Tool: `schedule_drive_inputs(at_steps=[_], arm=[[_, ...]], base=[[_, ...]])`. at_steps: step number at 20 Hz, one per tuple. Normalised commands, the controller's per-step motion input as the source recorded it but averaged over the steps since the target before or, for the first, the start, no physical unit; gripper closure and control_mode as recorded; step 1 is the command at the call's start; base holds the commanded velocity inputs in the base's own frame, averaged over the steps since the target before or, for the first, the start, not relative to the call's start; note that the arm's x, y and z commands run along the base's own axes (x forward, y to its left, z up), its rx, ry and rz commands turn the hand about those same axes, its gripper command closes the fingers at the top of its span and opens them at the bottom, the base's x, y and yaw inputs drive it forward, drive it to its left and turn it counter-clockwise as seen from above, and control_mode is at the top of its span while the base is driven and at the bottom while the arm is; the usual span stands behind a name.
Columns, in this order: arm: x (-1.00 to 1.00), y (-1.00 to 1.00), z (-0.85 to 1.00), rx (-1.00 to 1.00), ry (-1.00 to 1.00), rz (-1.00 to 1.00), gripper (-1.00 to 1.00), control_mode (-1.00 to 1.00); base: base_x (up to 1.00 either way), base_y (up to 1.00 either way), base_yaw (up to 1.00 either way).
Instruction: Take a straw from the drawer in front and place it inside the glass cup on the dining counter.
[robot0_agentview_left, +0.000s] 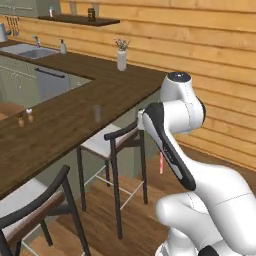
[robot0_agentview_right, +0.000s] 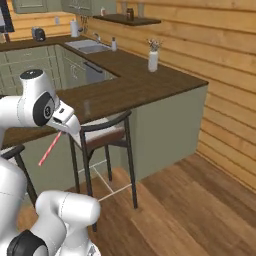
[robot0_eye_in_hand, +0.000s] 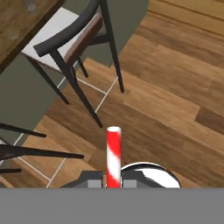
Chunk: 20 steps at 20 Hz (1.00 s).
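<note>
No readable text, label, brand, number or sign anywhere

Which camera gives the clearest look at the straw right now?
The hand view: the straw stands striped red and white, clamped in the gripper. The right base view shows it as a slanted pink stick; the left base view shows a sliver behind the arm.

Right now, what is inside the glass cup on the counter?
The glass cup on the dining counter looks empty. The straw is clamped in the end effector, low beside the stool.
</note>
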Motion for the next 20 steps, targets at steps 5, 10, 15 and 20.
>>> schedule_drive_inputs(at_steps=[5,10,15,20], arm=[[0.00,0.00,0.00,0.00,0.00,0.00,1.00,1.00],[0.00,0.00,0.00,0.00,0.00,0.00,1.00,1.00],[0.00,0.00,0.00,0.00,0.00,0.00,1.00,1.00],[0.00,0.00,0.00,0.00,0.00,0.00,1.00,1.00]], base=[[0.58,-0.73,0.60],[0.43,-0.79,0.58],[0.44,-0.68,0.57],[0.61,-0.40,0.48]])
